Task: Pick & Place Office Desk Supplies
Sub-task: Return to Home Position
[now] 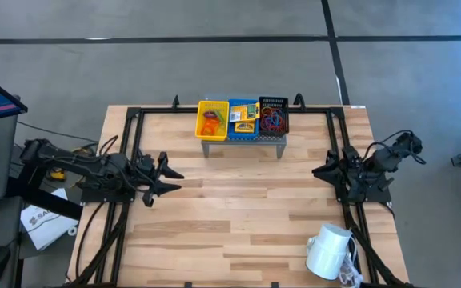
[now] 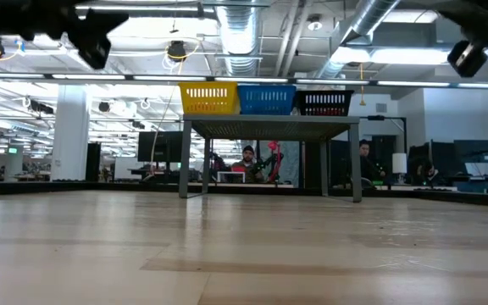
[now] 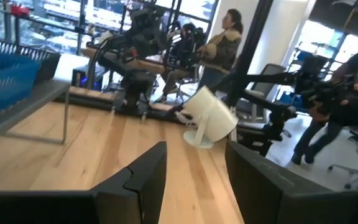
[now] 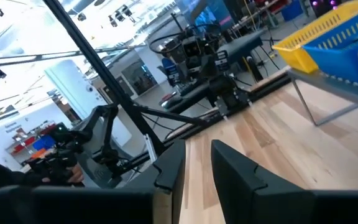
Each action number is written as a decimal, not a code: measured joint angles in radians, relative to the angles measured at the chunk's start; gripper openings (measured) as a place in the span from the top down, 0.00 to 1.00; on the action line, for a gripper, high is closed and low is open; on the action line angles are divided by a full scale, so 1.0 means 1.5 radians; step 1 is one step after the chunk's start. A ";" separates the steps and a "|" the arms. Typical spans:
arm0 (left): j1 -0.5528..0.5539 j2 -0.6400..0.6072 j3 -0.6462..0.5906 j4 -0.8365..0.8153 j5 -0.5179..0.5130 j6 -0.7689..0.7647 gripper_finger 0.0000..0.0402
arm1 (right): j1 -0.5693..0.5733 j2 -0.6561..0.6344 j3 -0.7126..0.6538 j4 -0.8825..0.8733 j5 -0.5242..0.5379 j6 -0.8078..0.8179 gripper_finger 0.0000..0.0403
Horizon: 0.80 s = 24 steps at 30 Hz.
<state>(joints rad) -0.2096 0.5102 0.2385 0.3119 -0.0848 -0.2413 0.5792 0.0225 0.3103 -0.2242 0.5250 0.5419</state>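
High view: the left jaws stand spread and empty at the table's 9 o'clock on the left arm, and the right jaws, parted and holding nothing, sit at 3 o'clock on the right arm. At 12 o'clock, well apart from both, the yellow bin with orange loops, the blue bin with yellow packets and the black mesh bin with red and blue loops stand side by side on the grey riser. A white table lamp stands on its base near 5 o'clock.
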 joint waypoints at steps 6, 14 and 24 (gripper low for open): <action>0.000 -0.013 -0.060 0.071 -0.014 0.001 0.60 | -0.004 -0.013 -0.036 0.001 -0.003 0.005 0.81; 0.001 -0.018 -0.140 0.154 -0.027 0.013 0.60 | -0.004 -0.013 -0.061 -0.002 -0.003 0.005 0.81; 0.001 -0.017 -0.155 0.163 -0.031 0.011 0.60 | -0.004 -0.013 -0.102 -0.007 -0.003 0.002 0.81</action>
<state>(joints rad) -0.2081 0.4850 0.0067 0.5558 -0.1314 -0.2242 0.5739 0.0025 0.1574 -0.2350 0.5201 0.5454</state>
